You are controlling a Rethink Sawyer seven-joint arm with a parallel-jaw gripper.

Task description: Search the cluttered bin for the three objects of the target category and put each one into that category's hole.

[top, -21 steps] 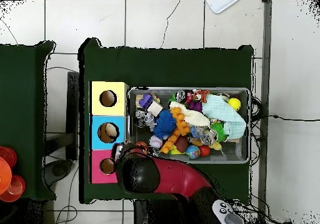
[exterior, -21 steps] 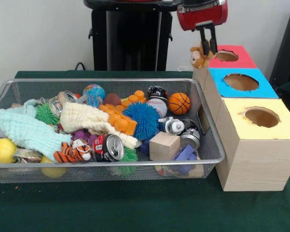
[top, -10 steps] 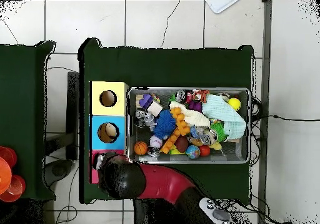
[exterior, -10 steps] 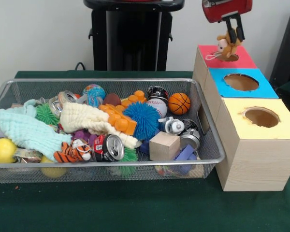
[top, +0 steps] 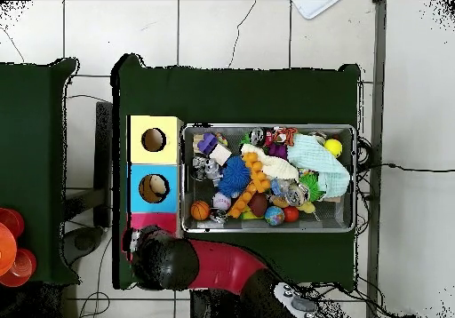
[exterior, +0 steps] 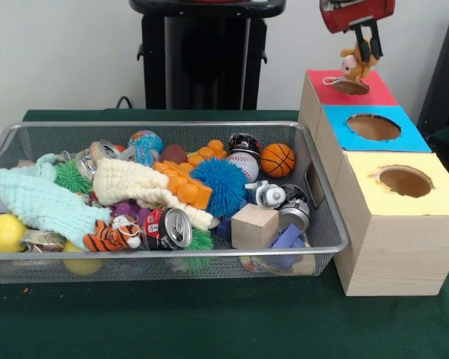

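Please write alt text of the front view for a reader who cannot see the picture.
The red end effector holds a small plush monkey above the hole in the red box, beside a blue box and a yellow box. To their left, a wire bin is full of balls, cans, cloths and toys.

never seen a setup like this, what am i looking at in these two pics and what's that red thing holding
The red thing is a robot arm ending in a gripper, which works like a two-fingered hand. One picture looks across the table; the other looks straight down from above. On the green table sits a wire bin crowded with balls, cans, cloths and blocks. Beside it stand three wooden boxes with holes in their tops: red, blue and yellow. The gripper holds a small stuffed toy just above the red box's hole.
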